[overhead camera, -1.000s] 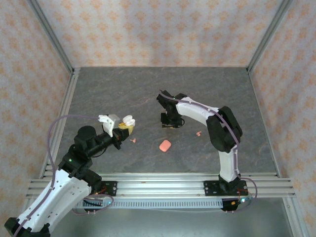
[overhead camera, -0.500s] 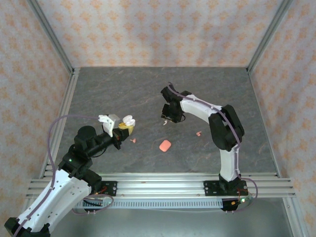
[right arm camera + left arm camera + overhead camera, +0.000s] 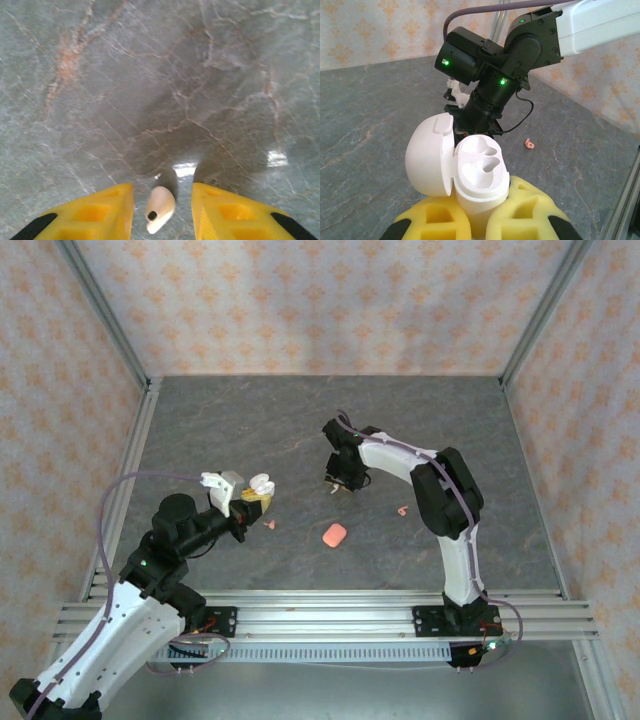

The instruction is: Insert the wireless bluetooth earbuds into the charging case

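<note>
Barely begun: the left gripper clamps the open white charging case, both sockets empty; the right gripper hangs, jaws apart, astride a whitish earbud lying ungripped on the table; a coral-pink earbud waits loose nearby.

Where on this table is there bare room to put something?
Bare: the table's far strip along the back wall, and the right side beyond the rightmost pink earbud. Crowded: the middle, where the left end effector holds the open white case, the right end effector straddles a whitish earbud, and a pink case lies.
</note>
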Available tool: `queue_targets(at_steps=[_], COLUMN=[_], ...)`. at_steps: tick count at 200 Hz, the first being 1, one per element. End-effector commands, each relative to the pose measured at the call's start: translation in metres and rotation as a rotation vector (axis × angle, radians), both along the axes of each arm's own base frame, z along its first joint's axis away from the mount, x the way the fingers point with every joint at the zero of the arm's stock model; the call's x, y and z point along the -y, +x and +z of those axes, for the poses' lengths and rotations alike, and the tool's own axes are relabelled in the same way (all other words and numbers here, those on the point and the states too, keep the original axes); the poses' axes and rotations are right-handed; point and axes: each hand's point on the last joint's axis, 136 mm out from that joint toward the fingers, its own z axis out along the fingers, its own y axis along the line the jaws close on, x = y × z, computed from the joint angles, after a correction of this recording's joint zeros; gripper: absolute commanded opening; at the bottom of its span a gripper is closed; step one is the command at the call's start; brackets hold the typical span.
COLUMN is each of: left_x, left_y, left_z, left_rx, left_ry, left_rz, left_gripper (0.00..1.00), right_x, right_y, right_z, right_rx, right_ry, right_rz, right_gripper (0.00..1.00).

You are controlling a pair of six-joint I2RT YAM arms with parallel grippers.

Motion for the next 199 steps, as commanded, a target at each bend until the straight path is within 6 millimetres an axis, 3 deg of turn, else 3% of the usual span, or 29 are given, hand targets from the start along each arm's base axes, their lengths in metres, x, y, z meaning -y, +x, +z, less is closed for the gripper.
queue_targets(at_steps=[1,102,199], left_x=[0.002,0.002,0.003], left_y=[-0.002,-0.003,-0.003], left_z=[0.008,0.007,0.005], left_rx=[0.035,0.03,0.025], left_ry=[0.008,0.006,0.001], left_rz=[-0.019,-0.022,-0.025], left_gripper=[0.0,0.0,0.0], right_x=[-0.002,0.003,0.002], right_y=[-0.001,-0.025,-0.019], right_z=[-0.009,-0.014,0.005], right_rx=[-0.018,-0.075,-0.031], right_ry=[-0.015,-0.143,-0.222], right_rz=[0.005,0.131,0.235], right_gripper=[0.31,0.25,0.19])
